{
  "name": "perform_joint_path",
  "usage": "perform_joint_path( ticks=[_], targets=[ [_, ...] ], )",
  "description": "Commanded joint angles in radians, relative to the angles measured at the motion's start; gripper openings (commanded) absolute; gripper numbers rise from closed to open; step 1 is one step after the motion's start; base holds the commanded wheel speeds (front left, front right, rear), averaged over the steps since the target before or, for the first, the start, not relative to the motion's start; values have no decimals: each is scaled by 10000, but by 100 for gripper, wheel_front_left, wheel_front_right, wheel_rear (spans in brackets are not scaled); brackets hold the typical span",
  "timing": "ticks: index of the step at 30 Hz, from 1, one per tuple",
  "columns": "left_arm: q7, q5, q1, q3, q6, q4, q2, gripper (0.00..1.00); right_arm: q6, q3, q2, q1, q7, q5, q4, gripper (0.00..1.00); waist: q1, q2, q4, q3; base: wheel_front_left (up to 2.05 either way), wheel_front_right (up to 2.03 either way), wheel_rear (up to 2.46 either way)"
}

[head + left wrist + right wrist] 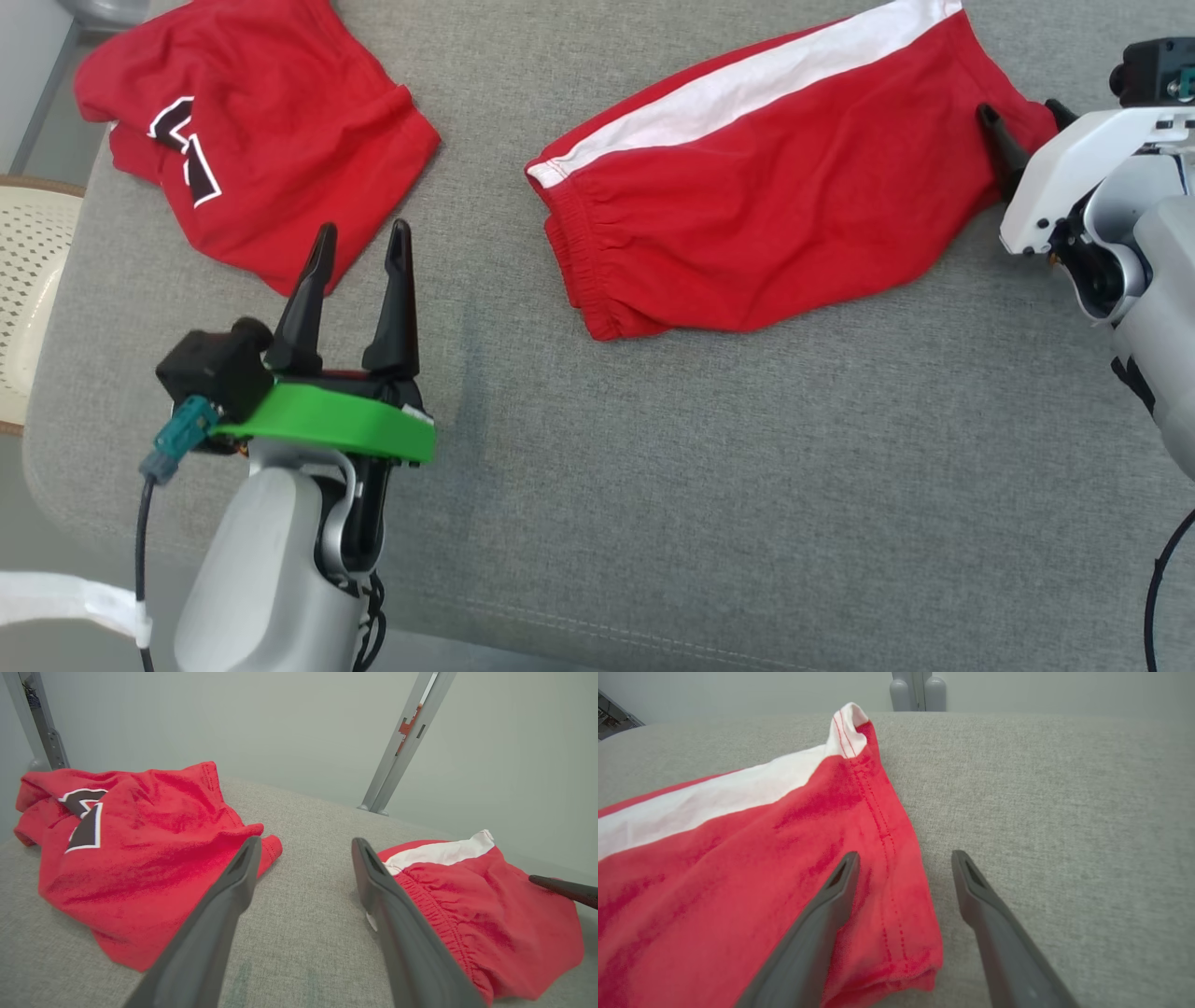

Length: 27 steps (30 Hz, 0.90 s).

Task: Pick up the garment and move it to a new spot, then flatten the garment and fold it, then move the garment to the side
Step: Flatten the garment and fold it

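**Shorts lie right of centre, right arm nearest**

Head view: the red shorts point(766, 187) lie on the grey fabric tabletop point(747, 448), long axis running from the elastic waistband at centre up to the leg hem at my right. My right end effector point(1019, 108) sits at that hem end with fingers apart, gripping nothing. My left end effector point(363, 227), also spread and empty, points between the shorts and a red numbered jersey point(280, 131). There is bare room in front of the shorts.

Left wrist view: the left end effector point(306, 841) frames bare cloth, with the jersey point(140, 858) on one side and the waistband of the shorts point(490, 905) on the other.

Right wrist view: the right end effector point(904, 855) straddles the stitched hem of the shorts point(738, 882). I judge this arm is best placed to grasp.
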Motion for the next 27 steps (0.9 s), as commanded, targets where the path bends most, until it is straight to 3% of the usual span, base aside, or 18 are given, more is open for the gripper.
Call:
perform_joint_path(
  ticks=[1,7,10,11,20,27],
  targets=[
    [-3,263,268,137,9,-69,-102,100,5,45,-5,123,4,122,61,100,0,-1,53,17,0,0,0],
    [-3,1042,834,836,-107,-325,-353,100,5,201,185,327,547,600,413,97,0,-1,189,0,0,0,0],
    [-3,1177,992,980,-133,-350,-389,100,6,145,345,526,1080,1053,456,11,0,-1,201,-51,0,0,0],
    [-2,1242,1026,996,-159,-344,-406,100,6,161,343,538,1131,1138,422,0,0,-1,191,-75,0,0,0],
    [-2,1350,1264,1020,-227,-213,-416,100,3,52,198,1048,492,1914,-109,0,0,-1,-350,-783,0,0,0],
    [-2,1637,1669,1387,-263,-172,-409,100,3,-97,-500,2337,-418,2672,-1060,0,0,-1,-1099,-1465,0,0,0]
  ],
)
